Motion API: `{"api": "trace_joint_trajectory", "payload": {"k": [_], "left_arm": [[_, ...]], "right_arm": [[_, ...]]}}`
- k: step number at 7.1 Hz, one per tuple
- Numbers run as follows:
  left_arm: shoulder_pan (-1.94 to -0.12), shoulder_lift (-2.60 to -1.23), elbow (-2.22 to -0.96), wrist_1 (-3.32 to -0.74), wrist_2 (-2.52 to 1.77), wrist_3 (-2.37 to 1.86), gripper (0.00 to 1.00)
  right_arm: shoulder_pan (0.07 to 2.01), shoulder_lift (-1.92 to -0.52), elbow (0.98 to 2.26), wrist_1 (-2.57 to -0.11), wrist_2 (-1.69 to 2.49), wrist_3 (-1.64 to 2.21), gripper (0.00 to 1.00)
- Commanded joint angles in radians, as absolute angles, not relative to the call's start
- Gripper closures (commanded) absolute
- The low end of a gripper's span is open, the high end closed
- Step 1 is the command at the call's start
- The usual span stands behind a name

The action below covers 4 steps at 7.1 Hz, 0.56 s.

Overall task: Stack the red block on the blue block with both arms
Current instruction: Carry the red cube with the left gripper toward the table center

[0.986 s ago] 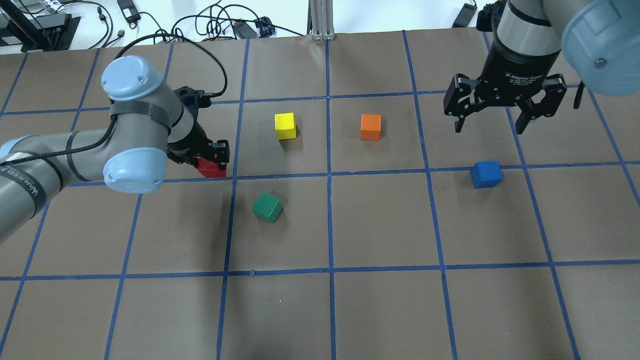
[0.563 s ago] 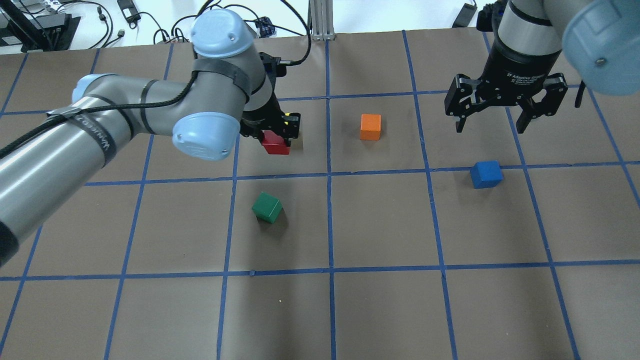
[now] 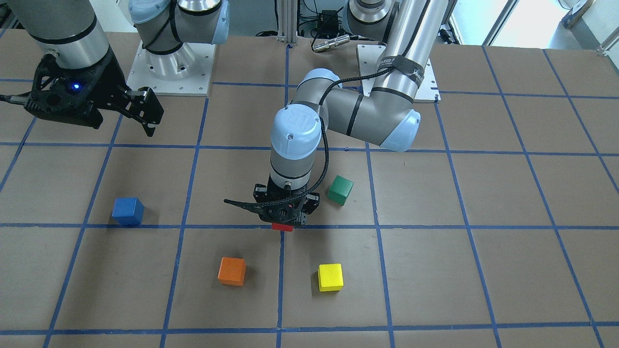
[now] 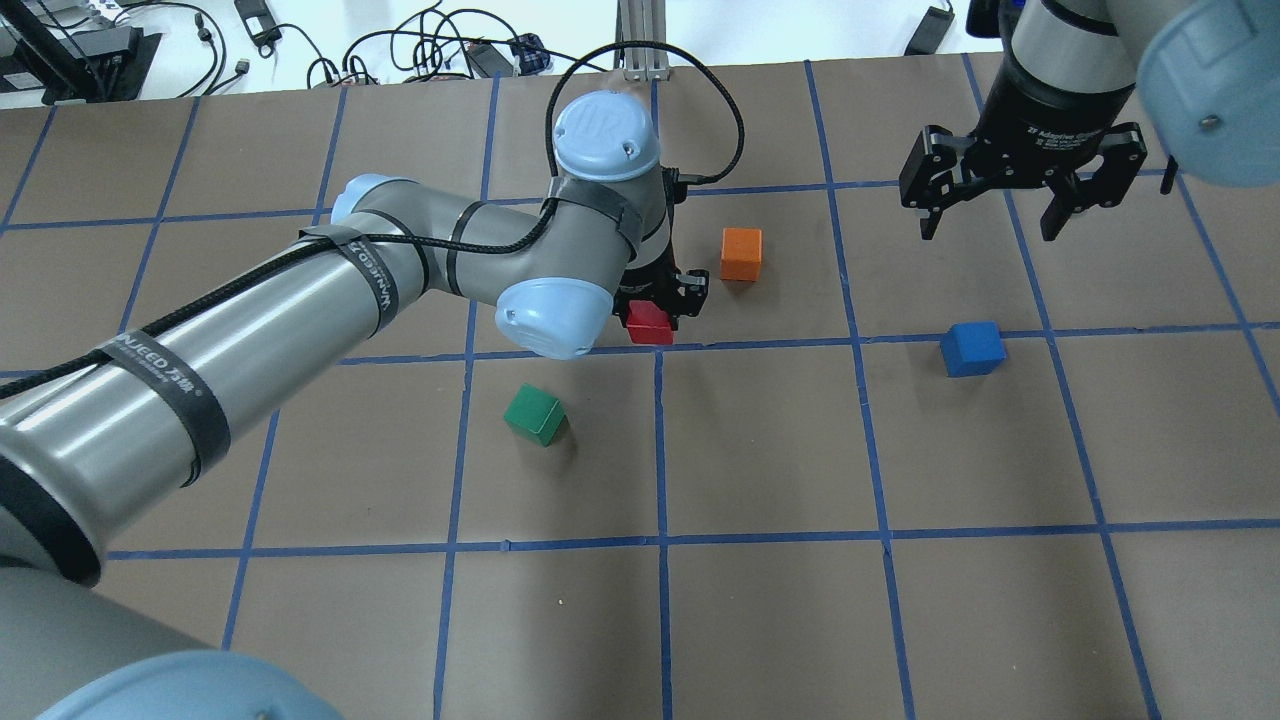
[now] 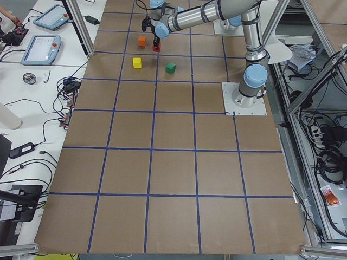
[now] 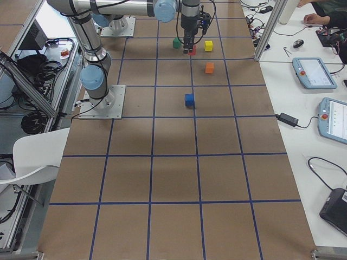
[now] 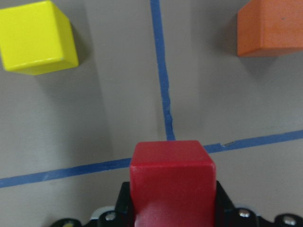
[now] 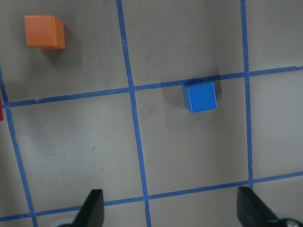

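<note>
We count five cubes, that is one red block [image 4: 650, 322], one blue block [image 4: 972, 348], one orange cube [image 4: 741, 253], one yellow cube [image 3: 330, 277] and one green cube [image 4: 535, 415], plus two arms, the left arm [image 4: 250, 330] and the right arm [image 4: 1065, 60], and two grippers, the left gripper [image 3: 283, 222] and the right gripper [image 4: 988, 232].

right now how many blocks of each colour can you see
red block: 1
blue block: 1
green block: 1
orange block: 1
yellow block: 1
total: 5 blocks
</note>
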State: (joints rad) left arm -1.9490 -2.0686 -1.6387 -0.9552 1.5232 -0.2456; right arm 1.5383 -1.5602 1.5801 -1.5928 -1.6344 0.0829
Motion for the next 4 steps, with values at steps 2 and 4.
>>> {"api": "trace_joint_trajectory", "payload": {"k": [2,4], "left_arm": [[-1.963,-2.124,-1.66,-0.885,1.525,-0.244,0.46],[-1.957,-2.109,-1.677,-0.836,1.519,-0.252,0.0]], "right_arm": [[1.537,-1.56,1.58,-1.62,-1.632,0.081,0.0],[1.537,-1.559,1.58,-1.624,-1.632,0.097,0.0]]}}
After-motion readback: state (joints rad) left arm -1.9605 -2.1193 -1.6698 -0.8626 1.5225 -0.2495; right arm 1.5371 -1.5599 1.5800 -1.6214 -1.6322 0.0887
